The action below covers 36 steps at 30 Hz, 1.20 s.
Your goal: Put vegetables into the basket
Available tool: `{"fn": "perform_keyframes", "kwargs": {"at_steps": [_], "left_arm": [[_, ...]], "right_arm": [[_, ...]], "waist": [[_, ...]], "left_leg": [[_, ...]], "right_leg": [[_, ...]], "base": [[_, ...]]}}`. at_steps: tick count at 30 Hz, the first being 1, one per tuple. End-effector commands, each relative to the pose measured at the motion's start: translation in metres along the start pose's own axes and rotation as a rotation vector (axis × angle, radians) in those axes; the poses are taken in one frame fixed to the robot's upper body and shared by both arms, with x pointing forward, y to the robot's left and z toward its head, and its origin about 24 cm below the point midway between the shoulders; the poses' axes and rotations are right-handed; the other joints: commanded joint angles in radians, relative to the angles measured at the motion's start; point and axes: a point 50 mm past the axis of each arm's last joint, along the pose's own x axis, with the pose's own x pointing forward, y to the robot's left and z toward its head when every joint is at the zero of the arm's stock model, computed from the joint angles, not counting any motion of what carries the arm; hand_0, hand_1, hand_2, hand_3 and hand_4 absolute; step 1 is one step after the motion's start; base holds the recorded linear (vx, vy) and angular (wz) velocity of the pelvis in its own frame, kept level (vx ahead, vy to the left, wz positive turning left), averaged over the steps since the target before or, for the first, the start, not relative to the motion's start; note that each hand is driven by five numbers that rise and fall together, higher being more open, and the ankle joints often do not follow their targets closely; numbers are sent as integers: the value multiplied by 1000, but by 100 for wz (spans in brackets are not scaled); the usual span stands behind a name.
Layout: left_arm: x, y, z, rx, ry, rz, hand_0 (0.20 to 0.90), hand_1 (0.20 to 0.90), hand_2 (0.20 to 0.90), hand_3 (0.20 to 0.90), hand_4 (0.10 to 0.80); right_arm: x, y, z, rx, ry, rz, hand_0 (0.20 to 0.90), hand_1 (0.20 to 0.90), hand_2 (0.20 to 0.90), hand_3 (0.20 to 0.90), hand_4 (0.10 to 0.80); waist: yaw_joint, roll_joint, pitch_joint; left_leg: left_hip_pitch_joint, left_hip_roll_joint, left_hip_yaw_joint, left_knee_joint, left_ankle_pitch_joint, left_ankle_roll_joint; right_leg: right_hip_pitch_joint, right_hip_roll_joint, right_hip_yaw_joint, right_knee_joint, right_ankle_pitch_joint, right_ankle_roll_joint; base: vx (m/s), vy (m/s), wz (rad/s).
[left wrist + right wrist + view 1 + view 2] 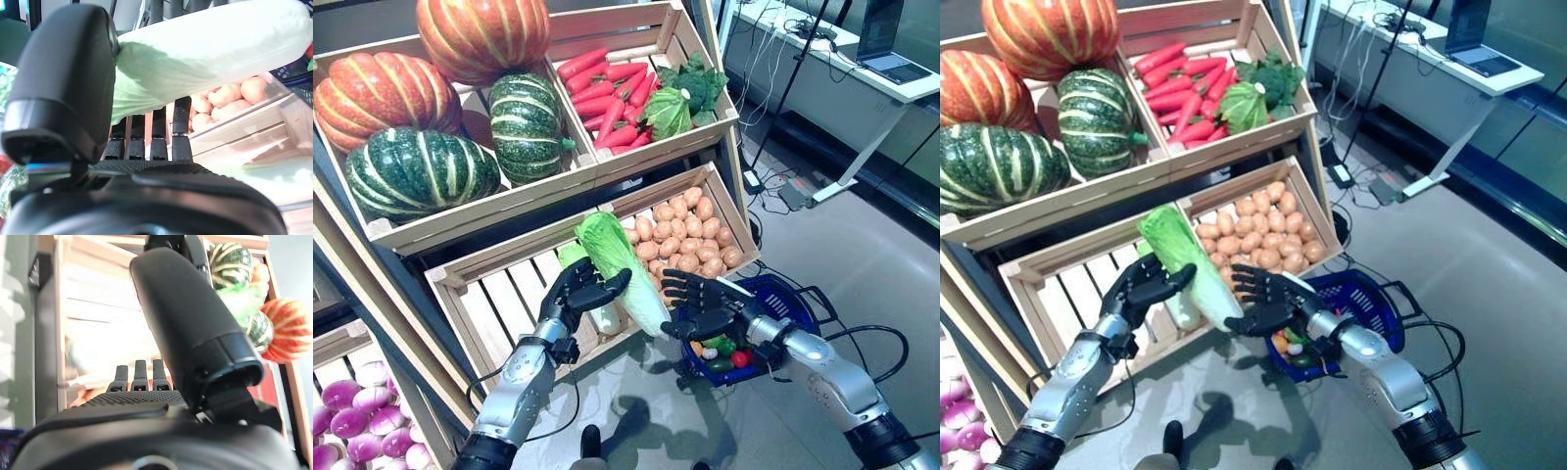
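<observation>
A long napa cabbage with a green leafy top and a white base hangs tilted in front of the lower crates. My left hand is shut on its middle; in the left wrist view the thumb and fingers wrap the cabbage. My right hand is open with fingers spread, right beside the cabbage's white lower end. The blue basket sits on the floor just behind and under my right wrist, with a few small vegetables inside. The right wrist view shows only straight fingers facing the crates.
A second cabbage lies in the slatted lower-left crate. Potatoes fill the crate beside it. Pumpkins, carrots and greens fill the upper crates. Purple bulbs lie lower left. A desk stands at the right.
</observation>
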Motion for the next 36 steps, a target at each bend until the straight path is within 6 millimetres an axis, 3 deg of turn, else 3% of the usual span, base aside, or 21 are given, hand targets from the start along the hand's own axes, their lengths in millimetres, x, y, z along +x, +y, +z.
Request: {"fn": "perform_keyframes", "kwargs": {"at_steps": [1, 8, 15, 19, 25, 36], "left_arm": [[24, -16, 58, 61, -252, -122, 300, 300, 300, 300, 400], [23, -20, 57, 98, -249, -165, 300, 300, 300, 300, 400], [22, -22, 55, 108, -241, -198, 300, 300, 300, 300, 400], [22, -24, 54, 127, -238, -194, 300, 300, 300, 300, 400], [21, -21, 50, 148, -231, -147, 300, 300, 300, 300, 400], [24, -26, 56, 157, -238, -116, 300, 300, 300, 300, 400]], "right_arm": [[11, 30, 38, 33, -145, 250, 900, 900, 900, 900, 800], [16, 54, 17, 182, -2, 461, 900, 900, 900, 900, 800], [18, 56, 8, 206, 67, 502, 900, 900, 900, 900, 800], [21, 50, 8, 193, 40, 414, 900, 900, 900, 900, 800], [23, 25, 14, 128, -61, 72, 900, 900, 900, 900, 800], [27, 24, 11, 107, -71, -116, 900, 900, 900, 900, 800]], "waist": [[16, -18, -88], [29, -19, -98], [35, -20, -108], [31, -18, -110], [19, -10, -111], [7, 2, -101]], "left_leg": [[48, 13, -14, 1, -82, -19], [45, 17, -19, 1, -77, -27], [43, 18, -28, 1, -75, -31], [44, 19, -27, 1, -73, -34], [45, 17, -25, 1, -74, -32], [48, 13, -22, 1, -78, -22]], "right_leg": [[-51, -48, 7, -3, 95, -14], [-48, -53, -5, -3, 98, -12], [-50, -55, -10, -3, 101, -10], [-52, -56, -7, -3, 105, -7], [-59, -60, 2, -3, 110, -1], [-64, -65, 15, -3, 113, -1]], "base": [[0, 0, 0], [0, 0, 0], [0, 0, 0], [0, 0, 0], [0, 0, 0], [-3, 2, 0]]}}
